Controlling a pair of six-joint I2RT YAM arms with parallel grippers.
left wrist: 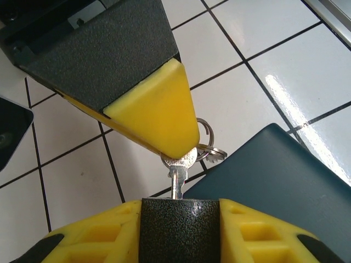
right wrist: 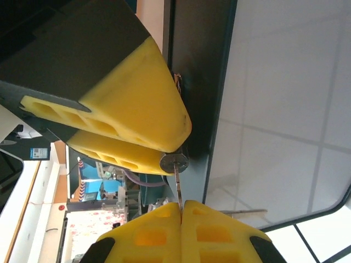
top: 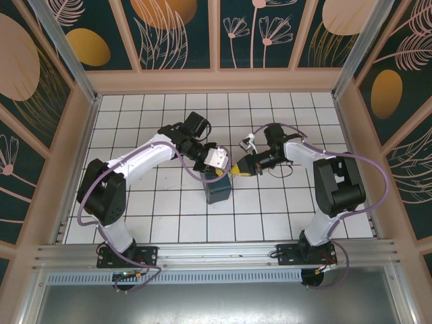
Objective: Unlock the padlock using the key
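Yellow fingertips of the left gripper and right gripper meet just beside the dark teal box at mid-table in the top view; padlock and key are too small to resolve there. Left wrist view: the left gripper is clamped narrowly on the black padlock and the right gripper is pinched tight on the bow of the silvery key. The blade tip is at the lock's face, depth unclear, so it is likely best to push straight home before twisting. Right wrist view adds the edge-on blade running to a round silvery keyway, a check on sideways alignment that the left wrist view cannot give.
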